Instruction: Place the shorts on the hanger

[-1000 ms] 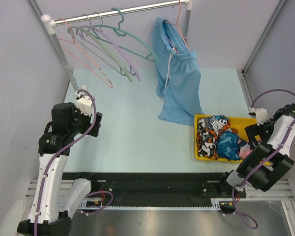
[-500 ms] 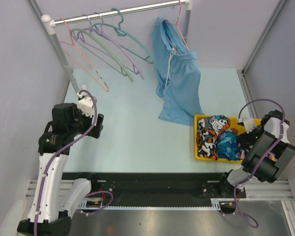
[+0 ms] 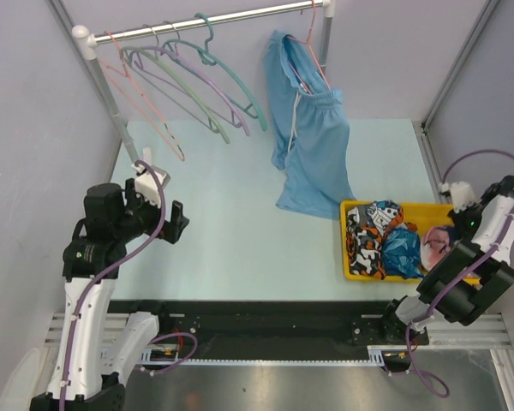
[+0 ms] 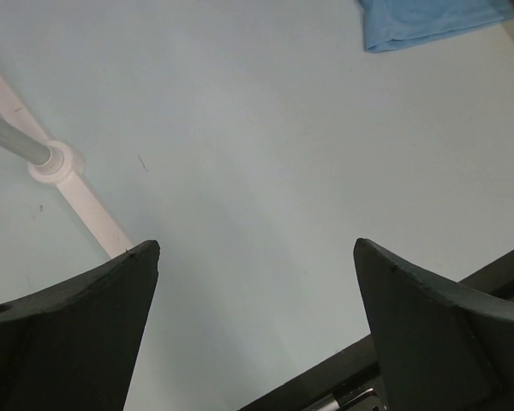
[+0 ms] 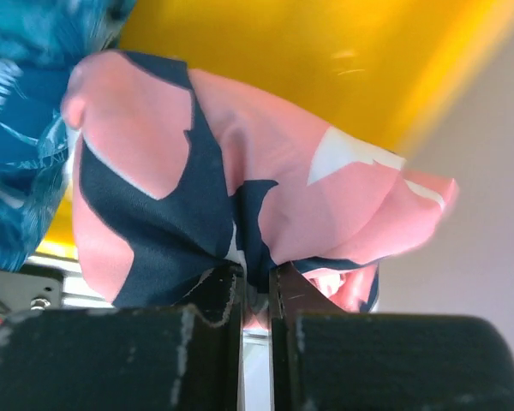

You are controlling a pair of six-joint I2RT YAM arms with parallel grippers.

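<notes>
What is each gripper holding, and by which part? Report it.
Right gripper: shut on the shorts, jaws pinching a bunched fold of fabric; which part of the garment cannot be told. Left gripper: open, holding nothing.

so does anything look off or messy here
The blue shorts hang lopsided on the pink hanger, bunched to one side, the hem seemingly reaching the table. The clothes in the yellow bin are a crumpled heap. Nothing looks spilled or damaged.
</notes>
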